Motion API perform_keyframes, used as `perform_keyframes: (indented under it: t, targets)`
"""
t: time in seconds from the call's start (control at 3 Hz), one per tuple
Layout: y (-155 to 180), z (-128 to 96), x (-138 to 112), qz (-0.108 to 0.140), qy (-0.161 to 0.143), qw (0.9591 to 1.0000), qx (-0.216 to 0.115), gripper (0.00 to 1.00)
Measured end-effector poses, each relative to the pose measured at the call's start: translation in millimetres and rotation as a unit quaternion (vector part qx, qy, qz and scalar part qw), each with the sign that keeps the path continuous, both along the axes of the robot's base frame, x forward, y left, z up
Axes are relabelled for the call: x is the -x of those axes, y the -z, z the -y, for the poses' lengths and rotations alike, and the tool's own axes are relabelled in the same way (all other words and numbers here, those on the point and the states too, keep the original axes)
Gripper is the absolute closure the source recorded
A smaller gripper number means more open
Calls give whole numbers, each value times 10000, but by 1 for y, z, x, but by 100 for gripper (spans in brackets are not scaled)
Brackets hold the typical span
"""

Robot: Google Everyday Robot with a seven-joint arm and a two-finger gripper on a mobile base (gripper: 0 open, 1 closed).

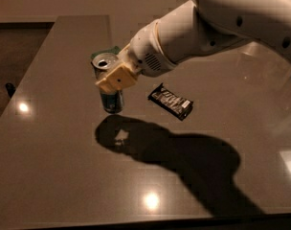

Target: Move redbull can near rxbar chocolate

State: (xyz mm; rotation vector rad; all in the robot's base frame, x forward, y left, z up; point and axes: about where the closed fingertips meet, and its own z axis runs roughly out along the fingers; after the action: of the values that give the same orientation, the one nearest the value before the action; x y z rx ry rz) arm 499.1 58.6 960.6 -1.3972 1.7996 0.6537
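The redbull can (pixel 108 87) is a slim silver can with a teal-blue lower part and a pull-tab top, upright at the left middle of the dark table (pixel 64 166). My gripper (pixel 112 78) with cream pads is shut on the redbull can's upper body and holds it just above or at the table surface. The rxbar chocolate (pixel 171 101), a flat black-wrapped bar with pale lettering, lies flat on the table a short way right of the can. My white arm (pixel 217 28) reaches in from the upper right.
A green thing (pixel 103 54) shows just behind the can, mostly hidden. The table's left edge (pixel 21 80) runs diagonally beside a darker floor. The arm's shadow (pixel 174 157) lies on the table in front of the can.
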Motion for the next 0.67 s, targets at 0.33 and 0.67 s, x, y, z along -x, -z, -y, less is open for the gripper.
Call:
perform_keyframes:
  t: [0.33,0.67]
  targets:
    - [5,17,-14,6,150,9999,23,100]
    - [16,35,-26,-17,263,9997,11,100]
